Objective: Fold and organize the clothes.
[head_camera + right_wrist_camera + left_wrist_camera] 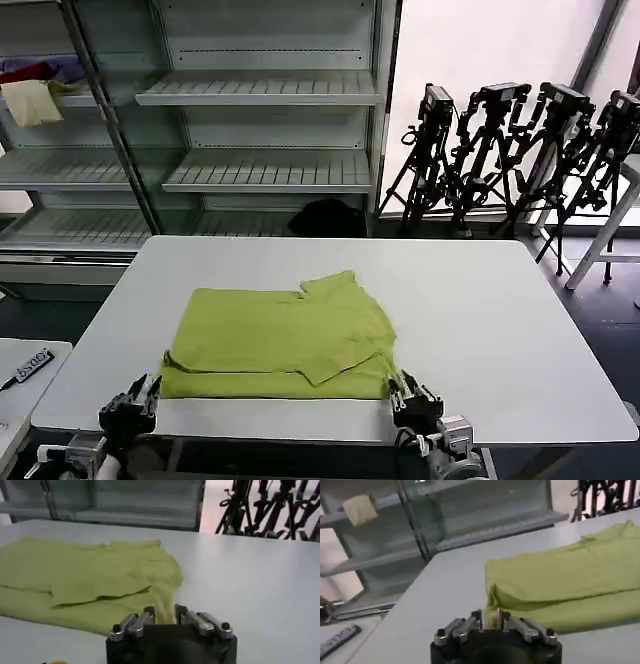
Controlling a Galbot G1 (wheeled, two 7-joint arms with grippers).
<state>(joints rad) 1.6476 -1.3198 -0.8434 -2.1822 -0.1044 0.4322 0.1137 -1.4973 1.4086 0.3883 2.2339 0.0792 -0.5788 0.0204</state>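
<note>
One lime-green T-shirt (285, 342) lies partly folded on our white table (500, 330), toward its near edge, the upper layers doubled over a longer bottom layer. Our left gripper (133, 400) hovers just off the shirt's near left corner, fingers spread, touching no cloth. Our right gripper (412, 395) sits at the near right corner, its fingers also spread with nothing between them. Behind the table stand grey shelves (265, 130) and black tripods (510, 150).
</note>
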